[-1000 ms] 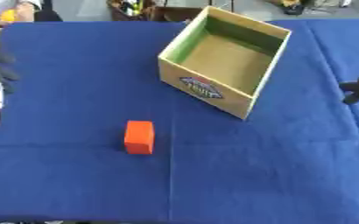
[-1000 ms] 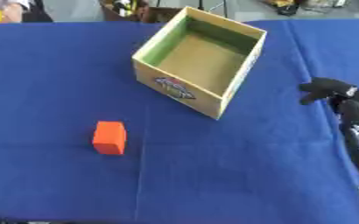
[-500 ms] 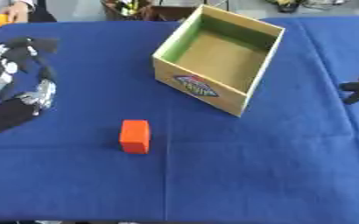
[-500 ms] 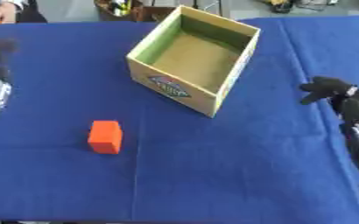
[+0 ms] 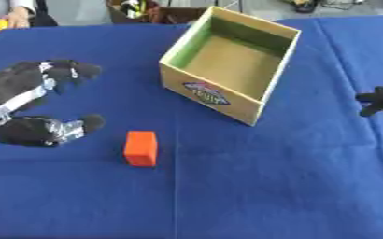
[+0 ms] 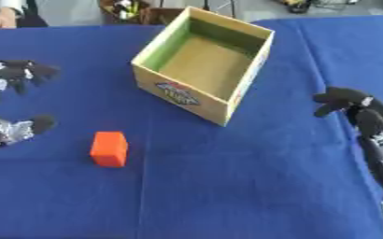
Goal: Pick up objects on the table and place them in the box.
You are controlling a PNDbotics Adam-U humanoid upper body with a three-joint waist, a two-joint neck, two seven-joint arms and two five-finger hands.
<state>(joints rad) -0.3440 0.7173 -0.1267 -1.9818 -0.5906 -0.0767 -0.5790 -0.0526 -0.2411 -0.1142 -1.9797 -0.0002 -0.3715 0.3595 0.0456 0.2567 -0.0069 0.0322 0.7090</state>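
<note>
Orange block (image 5: 141, 148) lies apart between left hand (image 5: 33, 105) and box (image 5: 230, 65).

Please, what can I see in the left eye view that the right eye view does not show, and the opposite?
Only the left eye view shows the left robot hand whole, open; the right eye view cuts it at the edge. Only the right eye view shows the right robot hand together with its long forearm; in the left eye view just its tip appears at the right edge. Both show the orange block lying apart from either hand, the empty open box, and the blue cloth.
</note>
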